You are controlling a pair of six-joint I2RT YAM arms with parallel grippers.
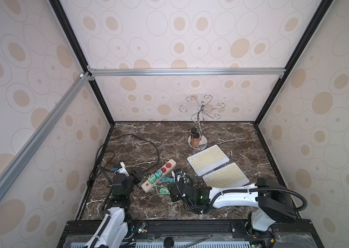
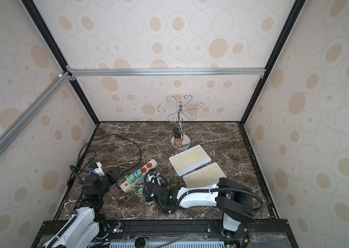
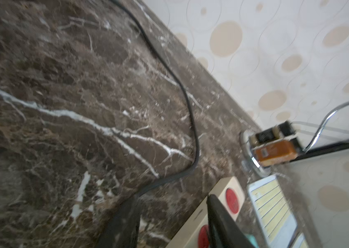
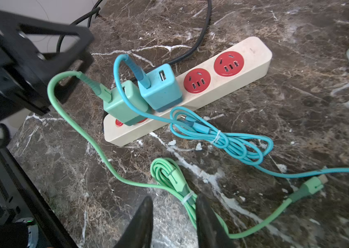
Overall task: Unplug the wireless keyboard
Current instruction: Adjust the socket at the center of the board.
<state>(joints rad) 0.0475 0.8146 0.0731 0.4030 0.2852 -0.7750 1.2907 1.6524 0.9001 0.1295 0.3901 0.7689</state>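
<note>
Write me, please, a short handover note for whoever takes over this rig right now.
Left tool: open, at the cream power strip with red sockets, gripping nothing.
Right tool: open, over the coiled green cable.
Done: the green cable's free plug lies loose on the brown marble table.
Unclear: the teal cable runs towards the farther white keyboard with yellow keys and the nearer white keyboard; its end is too small to judge.
To do: check that end and unplug it if seated.
</note>
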